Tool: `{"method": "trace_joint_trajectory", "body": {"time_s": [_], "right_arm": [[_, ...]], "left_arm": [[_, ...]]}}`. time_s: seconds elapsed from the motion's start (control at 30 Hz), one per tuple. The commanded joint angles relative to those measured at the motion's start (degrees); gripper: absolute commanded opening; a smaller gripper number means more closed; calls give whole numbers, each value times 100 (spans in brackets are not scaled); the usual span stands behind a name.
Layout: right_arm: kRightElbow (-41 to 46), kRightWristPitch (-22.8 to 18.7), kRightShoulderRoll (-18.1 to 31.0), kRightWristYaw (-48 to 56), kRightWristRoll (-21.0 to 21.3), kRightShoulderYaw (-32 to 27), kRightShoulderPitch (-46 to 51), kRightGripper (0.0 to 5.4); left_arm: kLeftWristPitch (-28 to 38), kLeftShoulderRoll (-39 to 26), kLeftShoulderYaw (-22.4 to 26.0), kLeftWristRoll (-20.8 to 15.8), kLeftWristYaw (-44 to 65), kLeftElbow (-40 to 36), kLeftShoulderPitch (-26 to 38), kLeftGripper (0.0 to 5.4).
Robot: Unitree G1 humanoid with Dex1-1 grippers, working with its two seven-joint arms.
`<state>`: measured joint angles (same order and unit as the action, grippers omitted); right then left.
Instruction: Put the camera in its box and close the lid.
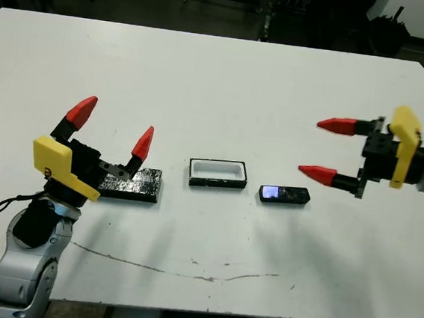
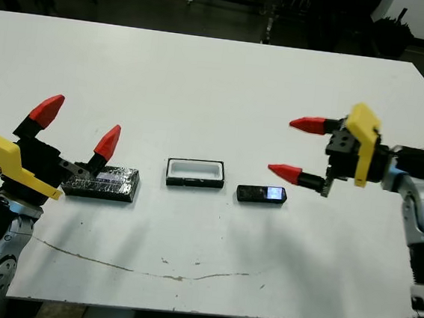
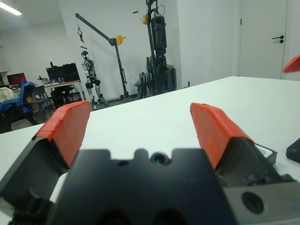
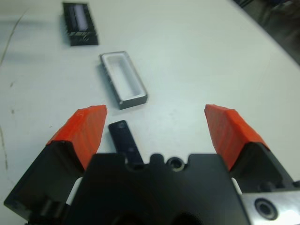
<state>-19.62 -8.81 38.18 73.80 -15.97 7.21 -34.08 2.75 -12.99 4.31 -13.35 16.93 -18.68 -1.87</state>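
Nearest the table's (image 1: 227, 78) front edge, a thin dark scuff line (image 1: 164, 269) crosses the white surface. Beyond it, three task items lie in a row running parallel to the front edge, roughly midway across the table's depth. The lid (image 1: 131, 184), a glossy black slab, lies toward the left edge; the left gripper (image 1: 113, 127) hangs just over its left end with fingers spread wide and nothing between them, its yellow-capped body partly hiding that end. The box (image 1: 216, 174) sits near the middle of the row, open side up, white lining exposed, apart from the lid. The camera (image 1: 284, 194) lies flat on the table just to the right of the box, not touching it, with a glare on its glossy top. The right gripper (image 1: 326, 148) hovers above the table near the camera's right end, toward the right edge, fingers pointing left, fully parted and holding nothing. In the right wrist view, the camera (image 4: 125, 146) lies between the red fingertips (image 4: 86, 126), with the box (image 4: 123, 79) and lid (image 4: 79, 23) farther along. The table's far half is bare.
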Motion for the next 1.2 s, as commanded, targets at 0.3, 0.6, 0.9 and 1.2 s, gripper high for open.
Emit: {"method": "trace_joint_trajectory", "body": {"time_s": [0.3, 0.6, 0.9, 1.2], "right_arm": [[-533, 63, -176, 469, 694, 643, -371, 539], [-230, -683, -169, 387, 1036, 946, -314, 539], [-232, -544, -234, 250, 1124, 972, -74, 539], [-337, -464, -306, 50, 1292, 1042, 71, 508]], "left_arm": [[-7, -14, -8, 69, 12, 66, 9, 540], [-57, -7, -8, 25, 16, 26, 25, 540], [-86, -51, -12, -24, 122, 30, 50, 540], [-118, -33, -19, -18, 127, -8, 28, 540]]}}
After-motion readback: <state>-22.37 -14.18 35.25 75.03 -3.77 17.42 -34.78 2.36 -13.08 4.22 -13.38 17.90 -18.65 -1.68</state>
